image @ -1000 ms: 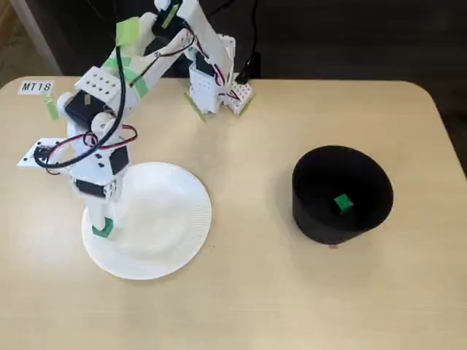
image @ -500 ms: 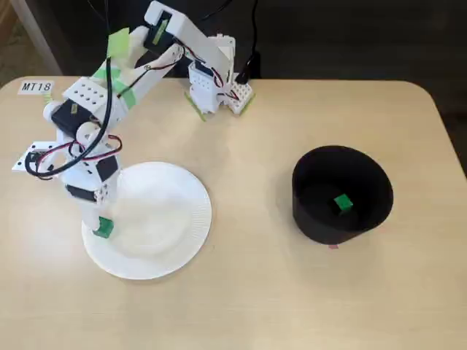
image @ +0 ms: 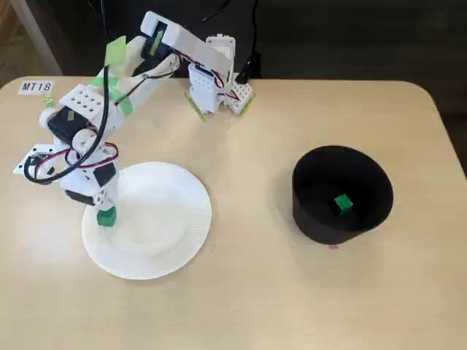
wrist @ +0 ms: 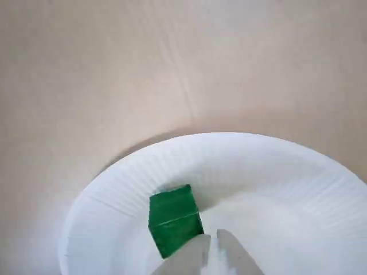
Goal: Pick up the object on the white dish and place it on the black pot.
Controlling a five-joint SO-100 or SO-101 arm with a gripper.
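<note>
A small green cube (image: 106, 216) lies on the left, ribbed part of the white paper plate (image: 164, 233). In the wrist view the cube (wrist: 174, 220) sits on the plate (wrist: 275, 189), just left of my fingertips. My gripper (image: 102, 204) hangs low over the plate's left edge. In the wrist view the gripper (wrist: 213, 247) shows two pale fingertips almost together, with nothing between them; the left fingertip (wrist: 192, 258) overlaps the cube's lower right corner. The black pot (image: 310, 211) stands at the right and holds a second green cube (image: 342, 203).
The arm's base (image: 215, 84) stands at the table's far edge, with cables trailing behind it. A label reading MT18 (image: 36, 87) lies at the far left. Bare tabletop lies between plate and pot.
</note>
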